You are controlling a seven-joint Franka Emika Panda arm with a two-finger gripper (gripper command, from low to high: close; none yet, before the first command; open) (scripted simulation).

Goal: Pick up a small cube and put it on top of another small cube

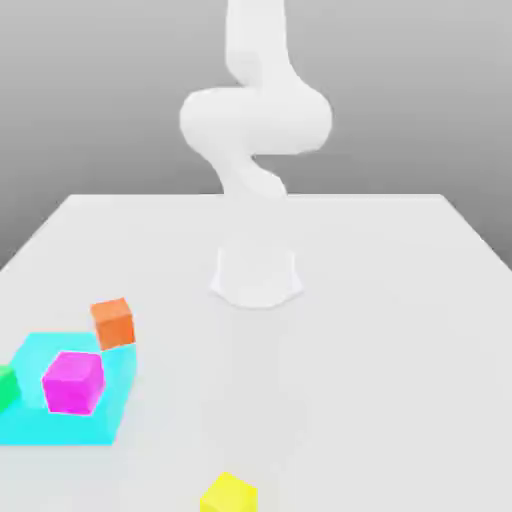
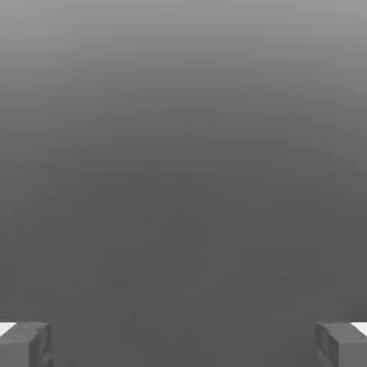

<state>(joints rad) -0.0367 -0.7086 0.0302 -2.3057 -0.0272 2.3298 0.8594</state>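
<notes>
The small yellow cube (image 1: 228, 494) lies on the white table at the near edge of the exterior view, slightly left of centre. An orange cube (image 1: 112, 322) and a magenta cube (image 1: 73, 381) sit further back on the exterior view's left. In the hand view my gripper (image 2: 183, 348) is open, its two grey fingertips (image 2: 25, 345) standing far apart with nothing between them and only plain grey background beyond. The white arm (image 1: 255, 120) rises from its base (image 1: 256, 275) at the table's middle.
A flat cyan block (image 1: 90, 425) lies at the exterior view's left with the magenta cube on or against it. A green cube (image 1: 5, 386) shows partly at the left edge. The white table (image 1: 400, 350) stretches bare to the exterior view's right.
</notes>
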